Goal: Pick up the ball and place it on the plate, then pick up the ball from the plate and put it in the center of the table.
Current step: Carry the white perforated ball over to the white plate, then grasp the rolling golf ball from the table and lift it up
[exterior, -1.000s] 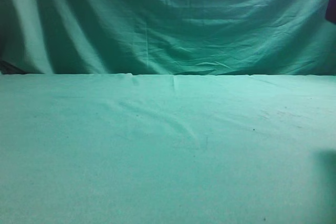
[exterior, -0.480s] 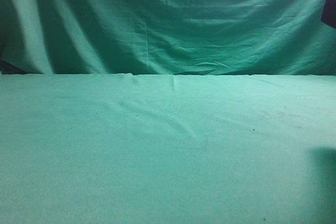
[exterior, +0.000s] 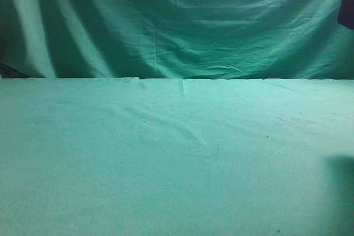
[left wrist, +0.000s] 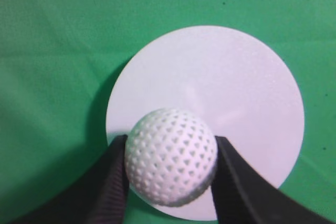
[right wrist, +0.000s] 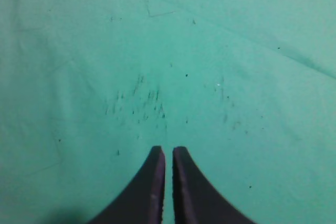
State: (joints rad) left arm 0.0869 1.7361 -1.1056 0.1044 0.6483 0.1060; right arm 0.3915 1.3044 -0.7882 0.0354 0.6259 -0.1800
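In the left wrist view the white dimpled ball (left wrist: 171, 155) sits between the two black fingers of my left gripper (left wrist: 170, 169), which is shut on it. The ball hangs over the near edge of a round white plate (left wrist: 236, 93) lying on the light green table cloth (left wrist: 52, 51). In the right wrist view my right gripper (right wrist: 168, 153) is shut and empty above bare cloth with small dark specks. The exterior view shows only the table (exterior: 166, 164); the ball, the plate and both grippers are out of that view.
A darker green curtain (exterior: 177, 26) hangs behind the table's far edge. A dark shadow (exterior: 340, 186) lies at the right edge of the exterior view. A dark object (exterior: 348, 4) shows at the top right corner.
The dark shadow at the right edge of the exterior view has spread slightly leftward. The dark object at the top right corner has also moved slightly left and down.
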